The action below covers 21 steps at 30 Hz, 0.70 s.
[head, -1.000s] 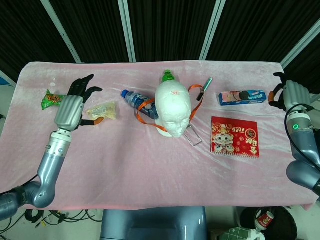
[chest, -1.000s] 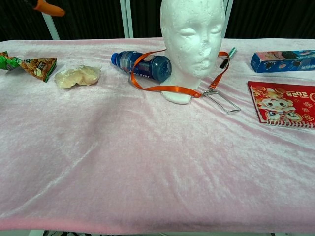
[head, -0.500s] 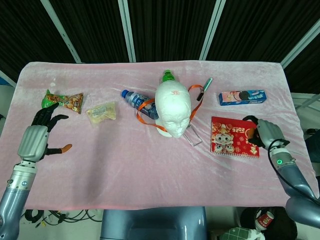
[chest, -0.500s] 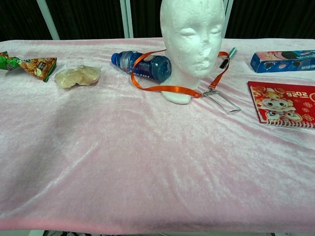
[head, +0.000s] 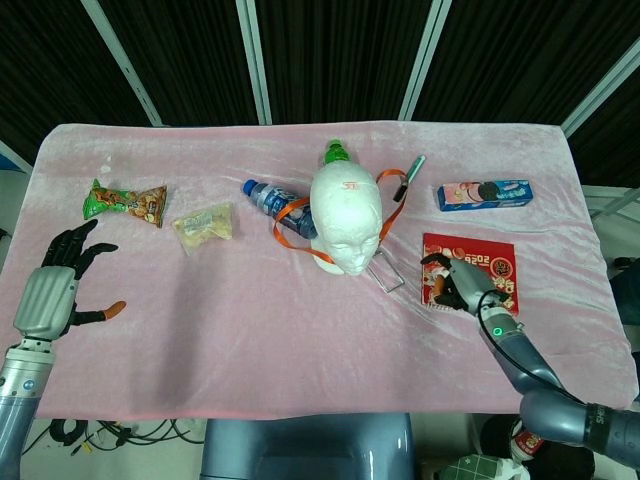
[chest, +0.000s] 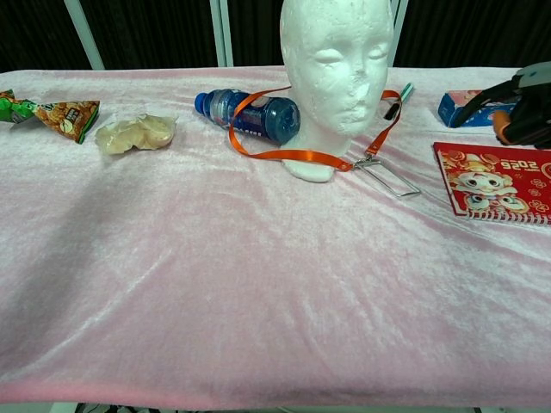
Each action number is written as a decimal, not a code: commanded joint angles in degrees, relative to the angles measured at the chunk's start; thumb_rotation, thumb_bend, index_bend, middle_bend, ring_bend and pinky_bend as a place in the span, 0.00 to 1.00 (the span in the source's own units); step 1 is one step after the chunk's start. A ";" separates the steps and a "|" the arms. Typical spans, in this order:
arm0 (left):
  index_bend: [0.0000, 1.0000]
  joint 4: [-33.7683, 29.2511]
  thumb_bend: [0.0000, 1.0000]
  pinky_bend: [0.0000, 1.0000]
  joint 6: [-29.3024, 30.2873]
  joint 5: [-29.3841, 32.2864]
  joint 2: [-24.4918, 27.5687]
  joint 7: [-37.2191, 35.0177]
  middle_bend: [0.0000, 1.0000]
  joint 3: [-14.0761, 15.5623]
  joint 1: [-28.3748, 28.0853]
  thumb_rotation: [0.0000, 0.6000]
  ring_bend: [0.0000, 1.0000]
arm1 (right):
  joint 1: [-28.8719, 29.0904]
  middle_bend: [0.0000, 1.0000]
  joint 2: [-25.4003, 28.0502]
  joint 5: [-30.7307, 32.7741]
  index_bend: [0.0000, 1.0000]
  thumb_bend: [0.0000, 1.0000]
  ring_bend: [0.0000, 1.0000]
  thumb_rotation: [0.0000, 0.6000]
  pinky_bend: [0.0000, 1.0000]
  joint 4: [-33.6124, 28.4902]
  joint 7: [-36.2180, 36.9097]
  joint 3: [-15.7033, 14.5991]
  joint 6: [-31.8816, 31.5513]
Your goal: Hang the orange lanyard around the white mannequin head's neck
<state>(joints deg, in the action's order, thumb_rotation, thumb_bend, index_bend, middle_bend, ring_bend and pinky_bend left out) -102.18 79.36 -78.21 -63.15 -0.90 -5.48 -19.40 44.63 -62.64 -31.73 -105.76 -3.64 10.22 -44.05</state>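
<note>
The white mannequin head (head: 345, 220) (chest: 336, 60) stands upright mid-table. The orange lanyard (head: 290, 222) (chest: 297, 156) loops around its base and neck, draping over a blue bottle on the left and running up behind the head on the right. Its clear badge holder (head: 385, 272) (chest: 392, 179) lies on the cloth in front and to the right of the head. My right hand (head: 455, 280) (chest: 516, 103) hovers over the red notebook to the right of the badge holder, fingers curled, holding nothing. My left hand (head: 55, 290) sits at the front left edge, fingers spread and empty.
A blue water bottle (head: 268, 200) (chest: 250, 114) lies left of the head and a green-capped bottle (head: 336, 152) stands behind it. Snack bag (head: 125, 202) and clear packet (head: 205, 222) lie at left. Pen (head: 413, 165), cookie box (head: 484, 194) and red notebook (head: 495, 262) (chest: 495, 182) lie at right.
My right hand swept from the far right edge inward over the red notebook, toward the badge holder. My left hand drew back from the snacks to the front left edge.
</note>
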 commanded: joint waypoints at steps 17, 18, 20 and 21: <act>0.26 1.40 0.03 0.00 -1.41 1.00 -1.43 0.77 0.02 -1.13 0.01 1.00 0.00 | 6.90 1.00 -13.02 7.69 0.28 0.98 1.00 1.00 1.00 6.79 -6.58 -2.20 -1.35; 0.26 0.87 0.03 0.00 -1.08 0.84 -1.23 1.05 0.02 -0.90 0.36 1.00 0.00 | 7.10 1.00 -13.54 8.11 0.28 0.98 1.00 1.00 1.00 7.20 -6.65 -2.17 -1.33; 0.26 0.46 0.03 0.00 -0.96 0.97 -1.12 1.40 0.02 -0.90 0.54 1.00 0.00 | 7.37 1.00 -14.20 8.60 0.28 0.98 1.00 1.00 1.00 7.83 -6.79 -2.15 -1.39; 0.26 0.28 0.03 0.00 -0.97 1.08 -1.09 1.58 0.02 -0.95 0.58 1.00 0.00 | 7.52 1.00 -14.56 8.88 0.28 0.98 1.00 1.00 1.00 8.19 -6.89 -2.16 -1.44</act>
<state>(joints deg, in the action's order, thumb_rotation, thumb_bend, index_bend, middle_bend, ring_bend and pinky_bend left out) -101.74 78.31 -77.20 -64.32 0.54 -6.45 -18.94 51.93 -76.88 -23.14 -97.88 -10.38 8.07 -45.44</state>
